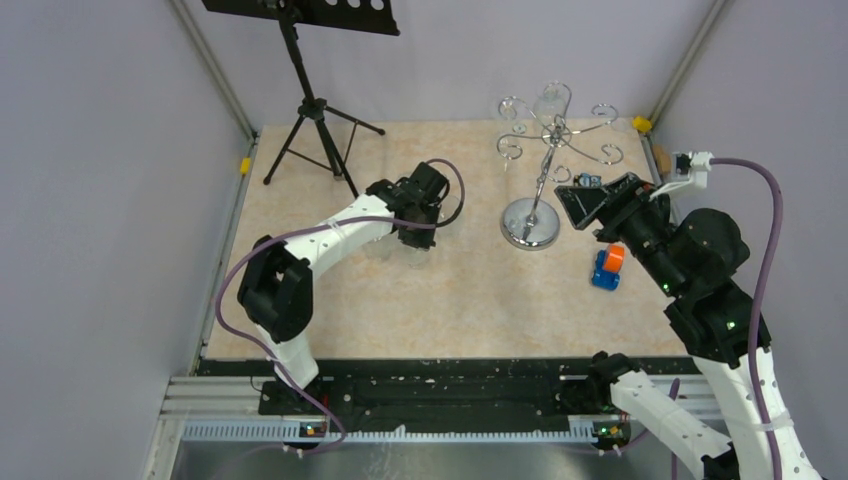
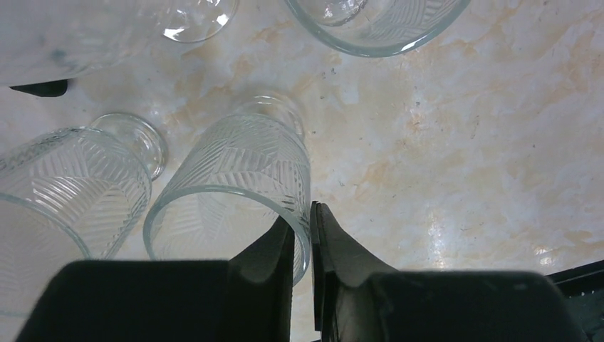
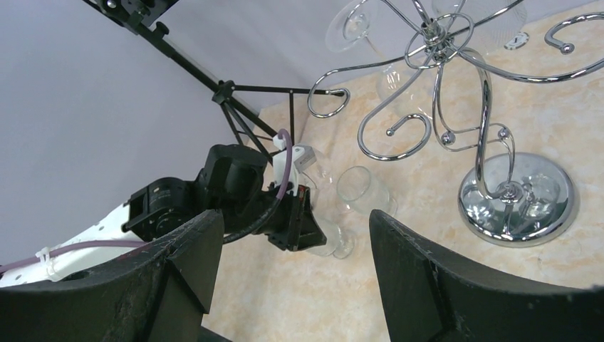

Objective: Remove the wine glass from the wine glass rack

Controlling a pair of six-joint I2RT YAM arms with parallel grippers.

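Left end effector (image 2: 301, 218): pinching the rim of an empty ribbed clear wine glass (image 2: 235, 178).
Right end effector (image 3: 293, 217): spread wide.

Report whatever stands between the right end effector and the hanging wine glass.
The curled arms of the shiny chrome wire rack: the clear wine glass hangs on its far side, the right end effector on the near side.

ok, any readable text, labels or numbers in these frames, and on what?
None legible in any view.
Small blue patch by the right gripper: too small to read.
Wine glass: pressed leaf pattern only, no lettering.
Blue-and-orange object: no print visible.
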